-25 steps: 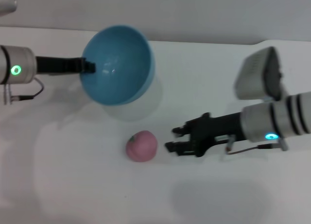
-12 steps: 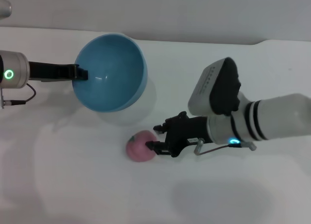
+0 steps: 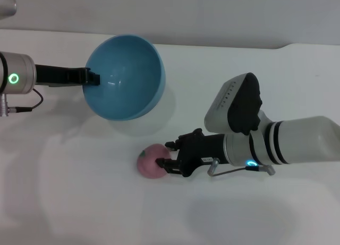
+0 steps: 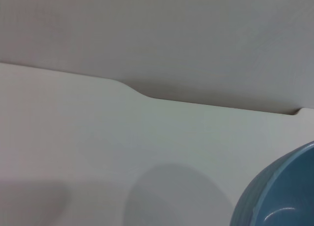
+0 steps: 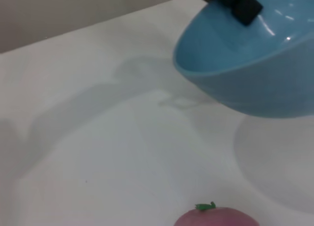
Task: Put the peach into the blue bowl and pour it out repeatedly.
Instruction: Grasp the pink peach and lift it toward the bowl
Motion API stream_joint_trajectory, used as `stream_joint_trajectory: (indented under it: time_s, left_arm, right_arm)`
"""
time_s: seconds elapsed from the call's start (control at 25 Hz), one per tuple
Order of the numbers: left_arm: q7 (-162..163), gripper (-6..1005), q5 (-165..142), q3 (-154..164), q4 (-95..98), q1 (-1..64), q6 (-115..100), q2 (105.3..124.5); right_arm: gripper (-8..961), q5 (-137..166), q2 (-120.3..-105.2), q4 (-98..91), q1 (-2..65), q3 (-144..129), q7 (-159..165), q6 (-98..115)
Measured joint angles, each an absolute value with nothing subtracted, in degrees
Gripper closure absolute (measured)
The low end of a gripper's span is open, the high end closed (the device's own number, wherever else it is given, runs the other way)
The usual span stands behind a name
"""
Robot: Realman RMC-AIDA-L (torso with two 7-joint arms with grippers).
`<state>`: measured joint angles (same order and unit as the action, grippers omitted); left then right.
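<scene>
Now the peach [image 3: 152, 161] sits between the right gripper's [image 3: 169, 154] open fingers.

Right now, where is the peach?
In the head view the peach lies on the table, below the bowl, with the right hand around its right side.

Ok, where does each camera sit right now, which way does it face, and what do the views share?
Head: sits high, looks forward and down at the table; shows the left gripper on the bowl rim and the right gripper around the peach.
Left wrist: looks across the table to the wall; only a bowl edge shows, none of its own arm.
Right wrist: looks low over the peach toward the raised bowl; the left gripper shows, not its own.
Shared: the bowl appears in all three; the peach only in head and right wrist.
</scene>
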<state>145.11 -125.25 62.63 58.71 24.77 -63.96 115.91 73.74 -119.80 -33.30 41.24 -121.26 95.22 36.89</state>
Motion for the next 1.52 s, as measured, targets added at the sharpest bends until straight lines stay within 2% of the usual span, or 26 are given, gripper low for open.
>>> stream_joint_trajectory:
  time_s: [0.68,0.88,1.12,1.32,1.52]
  left_arm:
    - [145.1,1000,-125.2,63.0,58.7,24.8,-64.0,116.85]
    - [144.9,1000,-125.2,63.0,58.7,24.8,-63.8,116.94]
    - [144.6,1000,-125.2,63.1,58.4,24.9,-63.7,116.75]
    - [145.0,999,-128.6,63.1,58.2,25.4,-63.6,117.11]
    - [145.6,999,-132.7,66.0,55.8,28.0,-63.8,117.65]
  right_arm:
    - [525,67.9,-119.80,-32.4,40.6,-128.1,95.2,32.7]
    - [731,67.8,-119.80,-32.7,40.4,-127.8,95.2,33.4]
    - [908,67.8,-119.40,-33.2,38.0,-123.0,95.1,36.6]
    - [913,68.4,-118.34,-32.3,34.1,-111.7,91.6,43.3]
    - [898,68.4,-117.55,-31.8,27.1,-93.7,83.0,55.9]
